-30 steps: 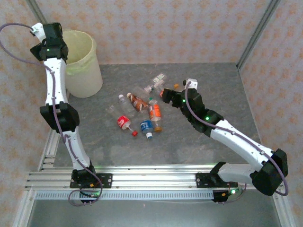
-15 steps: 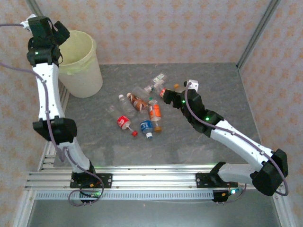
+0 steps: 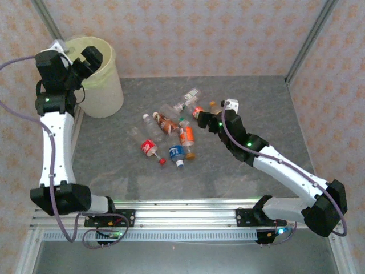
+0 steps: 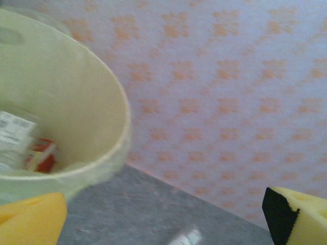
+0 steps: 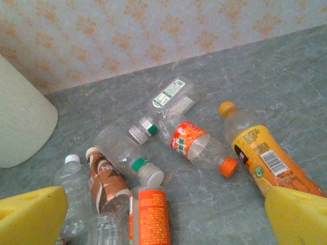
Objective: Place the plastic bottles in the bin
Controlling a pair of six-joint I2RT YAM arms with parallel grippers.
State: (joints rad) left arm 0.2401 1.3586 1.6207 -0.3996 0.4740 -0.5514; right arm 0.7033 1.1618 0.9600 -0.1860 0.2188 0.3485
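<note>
Several plastic bottles (image 3: pixel 171 137) lie loose in a cluster mid-table. In the right wrist view, one with an orange label and orange cap (image 5: pixel 199 145), a yellow-labelled one (image 5: pixel 260 155), a brown-labelled one (image 5: pixel 104 178) and an orange-labelled one (image 5: pixel 153 217) lie on their sides. My right gripper (image 3: pixel 205 116) (image 5: pixel 163 219) hovers open at the cluster's right edge, holding nothing. The cream bin (image 3: pixel 102 80) stands at the back left. My left gripper (image 3: pixel 86 64) (image 4: pixel 163 224) hangs open and empty by the bin's rim (image 4: pixel 120 132). A red-labelled bottle (image 4: pixel 43 155) lies inside the bin.
Patterned walls close in the back and both sides. An aluminium rail (image 3: pixel 171 217) runs along the near edge. Bare grey tabletop (image 3: pixel 256 103) stretches to the right of the cluster and in front of it. The bin's white wall (image 5: pixel 20 127) shows at the left of the right wrist view.
The left arm has swung: its gripper moved from the bin's left side to the left rim, and its elbow dropped toward the rail. The right arm has barely shifted.
</note>
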